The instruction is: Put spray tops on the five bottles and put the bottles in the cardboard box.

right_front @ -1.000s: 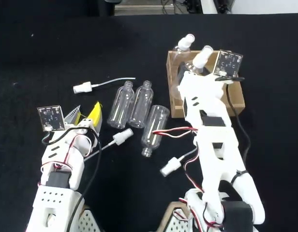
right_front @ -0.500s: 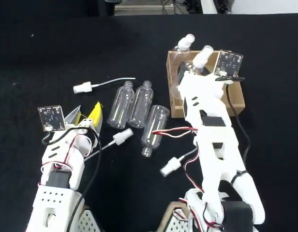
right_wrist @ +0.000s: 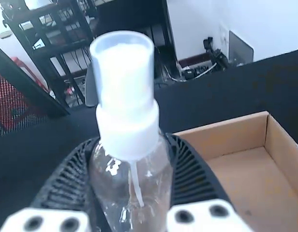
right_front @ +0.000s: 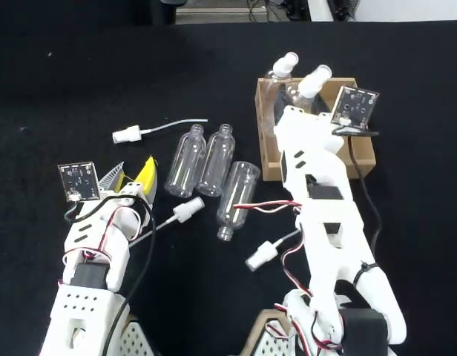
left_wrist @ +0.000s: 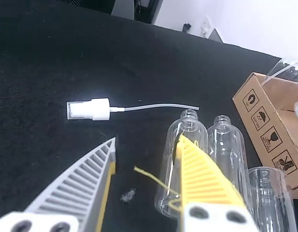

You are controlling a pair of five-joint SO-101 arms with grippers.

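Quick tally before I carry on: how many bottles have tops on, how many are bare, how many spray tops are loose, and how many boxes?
Clear plastic bottles with white spray tops on: 2
Clear plastic bottles without tops: 3
Loose white spray tops: 3
Brown cardboard box: 1
Total: 9

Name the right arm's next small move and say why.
Probably lower the bottle into the cardboard box, then open the fingers. The right gripper is shut on the bottle, whose spray top is already on, and it hangs above the box's open floor. Another capped bottle stands at the box's far corner, so setting down beside it looks sensible.
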